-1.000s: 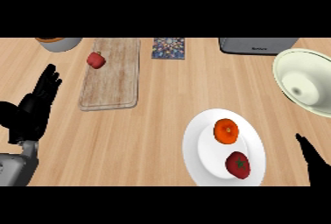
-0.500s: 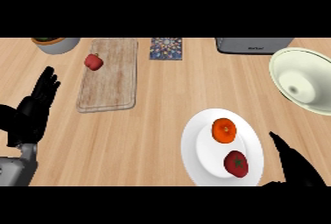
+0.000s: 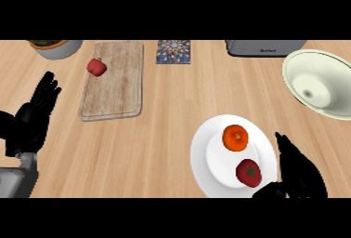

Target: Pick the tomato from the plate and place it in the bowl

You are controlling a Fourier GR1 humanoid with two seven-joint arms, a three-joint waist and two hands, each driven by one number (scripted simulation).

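A dark red tomato [image 3: 249,172] with a green stem sits on the near part of a white plate [image 3: 205,153] on the light wooden tabletop [image 3: 171,116], with an orange fruit [image 3: 235,138] just beyond it on the same plate, the two close together but apart. The right robot hand [image 3: 296,169] rises at the plate's right rim, just beside the tomato, its fingers straight and spread open, holding nothing. Nothing lies between that hand and the tomato. The pale cream bowl [image 3: 321,86] stands well beyond the plate at the right edge of the view, cut off by the frame, its round inner base visible.

Across the tabletop, the left robot hand [image 3: 34,116] rests open near the left edge, fingers up, grey forearm below it. A wooden cutting board [image 3: 116,88] lies at upper left with a small red fruit or vegetable [image 3: 96,67] on its far left corner. A grey pot [image 3: 56,47] with an orange rim stands at the far left corner, only partly seen. A small dark patterned square [image 3: 172,51] lies beside the board's far end. A grey appliance [image 3: 264,48] sits at the far edge; it bears a line of lettering too small to read.
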